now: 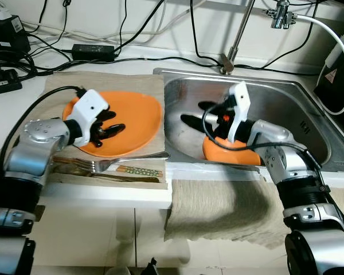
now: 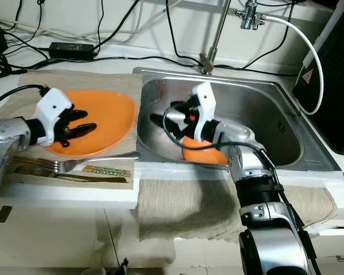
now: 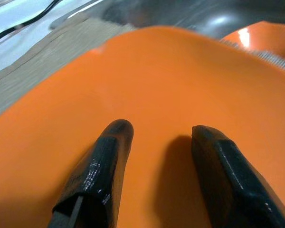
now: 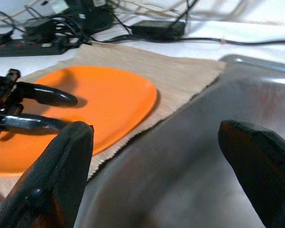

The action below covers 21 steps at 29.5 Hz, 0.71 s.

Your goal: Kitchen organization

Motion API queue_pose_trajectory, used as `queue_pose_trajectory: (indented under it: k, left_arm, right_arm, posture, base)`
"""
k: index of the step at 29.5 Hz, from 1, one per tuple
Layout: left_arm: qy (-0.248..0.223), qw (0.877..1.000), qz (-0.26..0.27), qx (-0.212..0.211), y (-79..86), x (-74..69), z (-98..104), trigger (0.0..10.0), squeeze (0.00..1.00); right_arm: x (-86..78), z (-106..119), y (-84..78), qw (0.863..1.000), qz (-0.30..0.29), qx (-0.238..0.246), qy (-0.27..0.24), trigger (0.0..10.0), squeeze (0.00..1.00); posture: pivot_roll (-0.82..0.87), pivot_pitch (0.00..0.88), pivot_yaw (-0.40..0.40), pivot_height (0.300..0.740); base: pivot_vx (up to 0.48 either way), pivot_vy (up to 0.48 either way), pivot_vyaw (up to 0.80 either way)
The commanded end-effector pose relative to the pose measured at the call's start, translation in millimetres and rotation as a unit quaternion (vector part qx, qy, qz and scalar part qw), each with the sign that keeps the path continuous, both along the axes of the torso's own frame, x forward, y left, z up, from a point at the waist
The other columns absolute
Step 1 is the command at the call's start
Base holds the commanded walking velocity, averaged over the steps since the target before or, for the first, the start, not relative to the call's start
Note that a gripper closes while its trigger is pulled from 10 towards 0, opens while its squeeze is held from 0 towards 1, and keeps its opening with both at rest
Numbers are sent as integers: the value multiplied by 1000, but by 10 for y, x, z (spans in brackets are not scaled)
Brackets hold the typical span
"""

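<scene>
Left gripper (image 1: 112, 127), fingers apart, hovers over the plate (image 1: 135, 112) lying on the mat (image 1: 143, 80) on the desk. Right gripper (image 1: 198, 114), fingers apart, hangs in the sink (image 1: 286, 109) above an orange bowl (image 1: 232, 153). Probable step: clearing dishes; next, the right fingers must move left to the plate's edge.
</scene>
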<state>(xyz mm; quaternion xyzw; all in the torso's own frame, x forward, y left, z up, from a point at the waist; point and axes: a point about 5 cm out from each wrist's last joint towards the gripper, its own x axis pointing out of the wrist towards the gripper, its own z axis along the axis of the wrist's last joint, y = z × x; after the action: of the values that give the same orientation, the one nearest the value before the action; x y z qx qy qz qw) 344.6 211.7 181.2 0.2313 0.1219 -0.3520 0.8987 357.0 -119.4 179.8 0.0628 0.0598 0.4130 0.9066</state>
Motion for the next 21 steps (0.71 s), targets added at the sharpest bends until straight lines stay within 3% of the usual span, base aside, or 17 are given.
queue_pose_trajectory:
  k: [1,6,11,15,19,20,21]
  left_arm:
    - [3,1000,-14,5,-92,29,-12,10000,0]
    - [-30,999,-26,-20,-238,71,71,10000,0]
    - [-81,996,1,-28,-198,111,251,10000,0]
    - [-121,991,43,-25,63,50,456,10000,0]
    - [-124,989,86,8,360,-55,480,10000,0]
    - [-124,989,86,8,360,-55,480,10000,0]
    - [-115,986,119,22,577,-149,463,10000,0]
  right_arm:
    - [39,-26,-15,1000,-24,0,16,10000,0]
    - [98,-215,170,996,-53,2,76,10000,0]
    - [159,-260,302,992,-69,10,101,10000,0]
    - [221,-174,477,992,-60,31,107,10000,0]
    - [279,-128,544,992,-79,28,100,10000,0]
    - [279,-128,544,992,-79,28,100,10000,0]
    - [303,-78,585,992,-80,37,94,10000,0]
  posture:
    - [-38,0,-91,740]
    - [-29,0,-104,740]
    - [-20,0,-114,740]
    - [-10,0,-127,740]
    - [-5,0,-133,740]
    - [-5,0,-133,740]
    - [2,0,-142,740]
  base:
    - [0,0,0]
    - [0,0,0]
    - [0,0,0]
    - [0,0,0]
    - [0,0,0]
    - [0,0,0]
    - [0,0,0]
